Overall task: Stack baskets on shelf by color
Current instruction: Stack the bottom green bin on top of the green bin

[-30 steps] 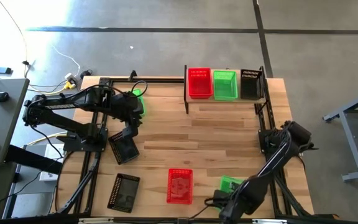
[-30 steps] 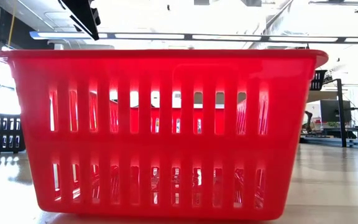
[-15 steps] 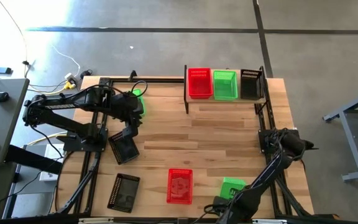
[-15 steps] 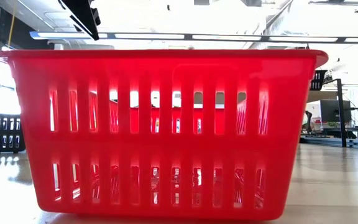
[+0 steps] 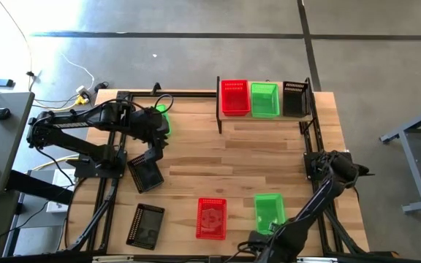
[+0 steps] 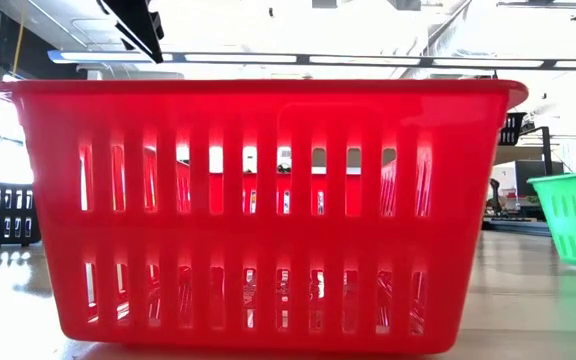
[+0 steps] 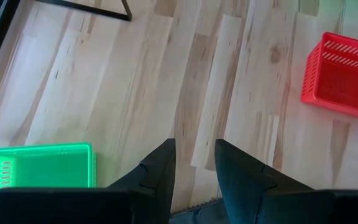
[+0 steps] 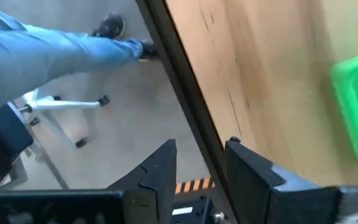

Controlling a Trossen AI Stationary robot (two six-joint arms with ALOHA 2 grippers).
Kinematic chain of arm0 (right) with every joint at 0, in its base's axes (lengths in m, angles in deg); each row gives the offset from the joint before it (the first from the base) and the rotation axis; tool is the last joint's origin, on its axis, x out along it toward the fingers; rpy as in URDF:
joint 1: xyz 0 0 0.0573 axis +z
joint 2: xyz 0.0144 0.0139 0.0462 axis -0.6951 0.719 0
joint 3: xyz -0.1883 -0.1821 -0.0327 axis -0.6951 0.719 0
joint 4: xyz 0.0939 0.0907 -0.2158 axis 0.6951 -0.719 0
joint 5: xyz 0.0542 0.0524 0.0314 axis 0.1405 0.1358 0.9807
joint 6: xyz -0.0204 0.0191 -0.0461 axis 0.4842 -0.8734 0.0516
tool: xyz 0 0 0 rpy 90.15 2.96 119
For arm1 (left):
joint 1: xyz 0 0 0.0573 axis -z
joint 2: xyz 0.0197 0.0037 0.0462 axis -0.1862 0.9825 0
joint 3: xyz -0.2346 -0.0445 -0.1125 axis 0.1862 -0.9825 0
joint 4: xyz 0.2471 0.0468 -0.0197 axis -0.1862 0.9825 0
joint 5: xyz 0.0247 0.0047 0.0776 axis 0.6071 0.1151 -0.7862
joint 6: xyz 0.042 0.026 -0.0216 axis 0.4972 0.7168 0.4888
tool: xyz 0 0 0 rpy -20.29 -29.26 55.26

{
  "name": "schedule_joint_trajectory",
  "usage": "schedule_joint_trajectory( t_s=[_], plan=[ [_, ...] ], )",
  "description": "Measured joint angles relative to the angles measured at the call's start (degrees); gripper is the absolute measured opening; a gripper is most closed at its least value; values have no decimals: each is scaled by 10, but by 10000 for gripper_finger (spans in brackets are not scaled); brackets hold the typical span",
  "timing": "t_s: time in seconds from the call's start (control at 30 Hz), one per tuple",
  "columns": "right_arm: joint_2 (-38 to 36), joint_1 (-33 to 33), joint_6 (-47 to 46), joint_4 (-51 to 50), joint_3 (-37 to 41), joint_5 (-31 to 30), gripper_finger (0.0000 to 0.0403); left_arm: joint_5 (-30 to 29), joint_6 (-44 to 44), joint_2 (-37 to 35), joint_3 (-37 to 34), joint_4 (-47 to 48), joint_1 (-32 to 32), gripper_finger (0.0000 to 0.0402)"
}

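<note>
Both tools gape empty: the left tool (image 7: 194, 163) hangs over bare worktop, and the right tool (image 8: 199, 163), overhanging the edge, could knock the loose green mesh plastic basket (image 5: 269, 212).

A big red plastic basket with slotted sides (image 6: 258, 210) stands close up on the pale wooden table top (image 6: 538, 300) and fills most of the view. Far off to one side sits a black mesh basket (image 6: 3, 213). At the other edge, part of a bright green plastic basket (image 6: 573, 215) shows. A dark robot arm part (image 6: 133, 22) hangs at the top.
</note>
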Motion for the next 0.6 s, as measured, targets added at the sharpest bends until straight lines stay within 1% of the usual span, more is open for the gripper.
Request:
schedule_joint_trajectory(
  t_s=[0.1,0.23,0.3,0.37,0.47,0.6],
  plan=[
    [0,0,1,-58,-30,-41,119,0,0,0,0,0,0,101],
    [-1,0,9,-172,-66,-106,119,0,0,0,0,0,0,101],
    [-1,0,32,-215,-72,-119,119,0,0,0,0,0,0,101],
    [-1,-1,63,-230,-66,-112,119,0,0,0,0,0,0,101],
    [-1,0,102,-221,-46,-80,119,0,0,0,0,0,0,101],
    [-1,0,116,-198,-20,-55,119,0,0,0,0,0,0,101]
  ],
)
